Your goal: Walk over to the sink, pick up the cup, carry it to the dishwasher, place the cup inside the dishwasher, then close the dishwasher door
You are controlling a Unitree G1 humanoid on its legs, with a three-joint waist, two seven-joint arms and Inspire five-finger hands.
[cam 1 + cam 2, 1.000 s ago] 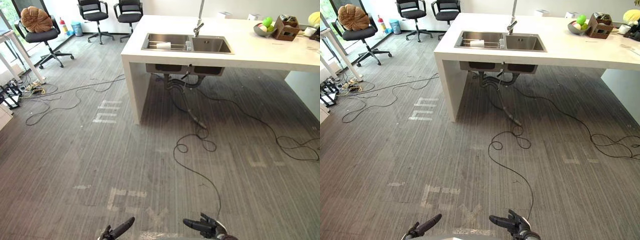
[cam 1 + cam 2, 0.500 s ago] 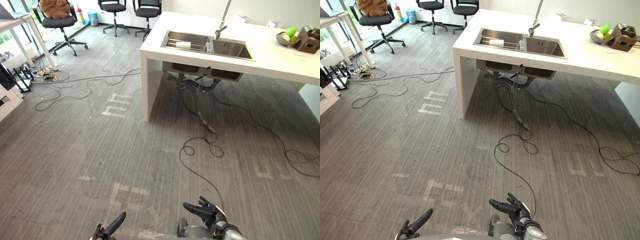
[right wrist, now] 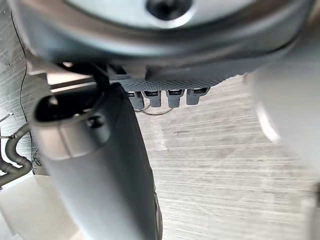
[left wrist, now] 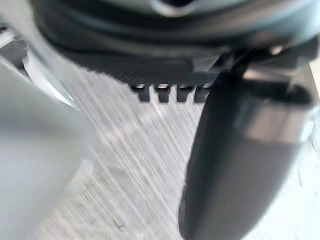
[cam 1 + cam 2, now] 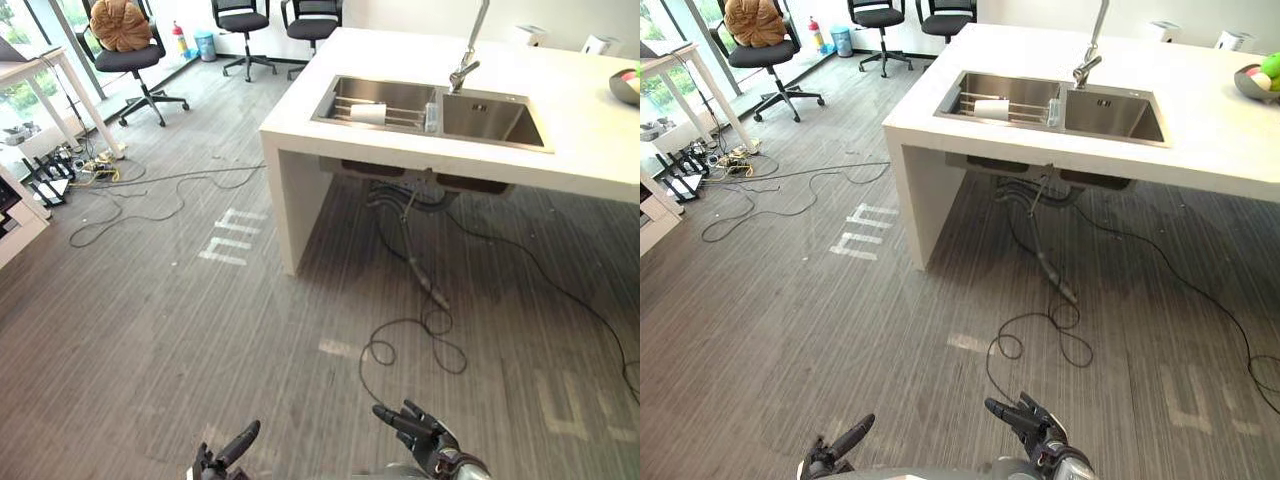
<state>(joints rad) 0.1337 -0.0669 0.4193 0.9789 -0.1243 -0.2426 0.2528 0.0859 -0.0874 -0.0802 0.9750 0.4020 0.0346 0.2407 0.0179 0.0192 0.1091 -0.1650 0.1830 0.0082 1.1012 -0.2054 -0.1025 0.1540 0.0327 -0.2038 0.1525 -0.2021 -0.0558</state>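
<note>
A white cup [image 5: 368, 113] lies on its side on a wire rack in the left basin of the steel double sink [image 5: 496, 119], set in a white counter [image 5: 590, 130] ahead of me. A tall tap [image 5: 466, 58] rises behind the basins. Both hands hang low over the grey floor, far from the sink. My left hand [image 5: 228, 456] has its fingers straight and holds nothing. My right hand [image 5: 423, 434] is spread open and empty too. In the wrist views the left thumb [image 4: 235, 160] and the right thumb [image 3: 100, 165] reach out straight over the floor.
Black cables [image 5: 420, 330] snake over the floor under and before the counter, and more [image 5: 130, 205] lie to the left. Office chairs [image 5: 135, 55] stand at the back left beside a white desk [image 5: 40, 75]. A fruit bowl [image 5: 1255, 80] sits on the counter's right.
The camera has moved nearer to the counter, so the sink looks larger and closer. Both hands stay low, open and empty.
</note>
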